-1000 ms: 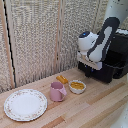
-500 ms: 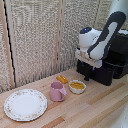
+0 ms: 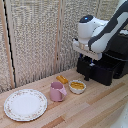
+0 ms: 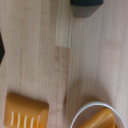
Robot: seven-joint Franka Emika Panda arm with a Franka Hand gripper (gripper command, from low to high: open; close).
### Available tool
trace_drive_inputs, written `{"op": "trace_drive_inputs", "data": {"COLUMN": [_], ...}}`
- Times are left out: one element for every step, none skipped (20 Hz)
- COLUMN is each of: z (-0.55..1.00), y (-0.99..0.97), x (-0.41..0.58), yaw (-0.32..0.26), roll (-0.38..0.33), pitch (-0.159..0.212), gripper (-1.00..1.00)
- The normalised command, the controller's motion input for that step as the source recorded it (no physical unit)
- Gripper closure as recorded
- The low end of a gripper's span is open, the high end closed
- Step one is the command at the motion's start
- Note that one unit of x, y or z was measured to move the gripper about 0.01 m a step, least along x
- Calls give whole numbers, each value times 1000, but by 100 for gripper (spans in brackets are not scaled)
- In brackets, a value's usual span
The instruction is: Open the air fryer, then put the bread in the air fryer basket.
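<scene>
The end effector [image 3: 89, 62] hangs in the right half of the exterior view, just in front of the open drawer and above the desk [image 3: 95, 107]; its dark fingers point down, but whether they are apart or together I cannot tell, and nothing appears held between them. Compared with half a second ago and a second ago, the arm has mainly risen, up from the drawer handle. I judge that the handle has been let go and the reach for the bread is under way.

The basket [image 3: 100, 69] stands pulled out, a matte black boxy drawer with its handle [image 3: 86, 71] as a chunky vertical bar on the front face, partly hidden behind the end effector.

The bread [image 3: 62, 79] lies on the pale wooden desk near the centre of the frame, just behind a glossy pink mug [image 3: 57, 91] and beside a small white bowl [image 3: 77, 87] of yellow food. In the wrist view it shows at lower left [image 4: 26, 114] as an orange-yellow oblong with pale scored lines. A floral-rimmed plate [image 3: 25, 104] sits at lower left.
</scene>
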Motion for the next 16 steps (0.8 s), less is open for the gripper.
{"op": "trace_drive_inputs", "data": {"z": [326,323,354,383,383,311,246,214,211,203,200,191,191,223,289,340], "y": [160,191,180,186,203,223,240,263,263,266,266,269,269,249,263,269], "x": [551,511,511,511,506,514,520,511,509,500,491,469,471,454,463,477], "yaw": [189,187,177,166,145,127,120,118,114,112,110,109,111,107,90,83], "roll": [0,34,81,134,201,250,273,283,287,288,289,289,288,275,250,233], "pitch": [66,88,106,117,135,137,126,125,123,123,128,135,139,151,160,162], "gripper": [-100,-100,-100,-100,-100,-100,-100,-100,-100,-100,-100,-100,-100,-100,-100,-100]}}
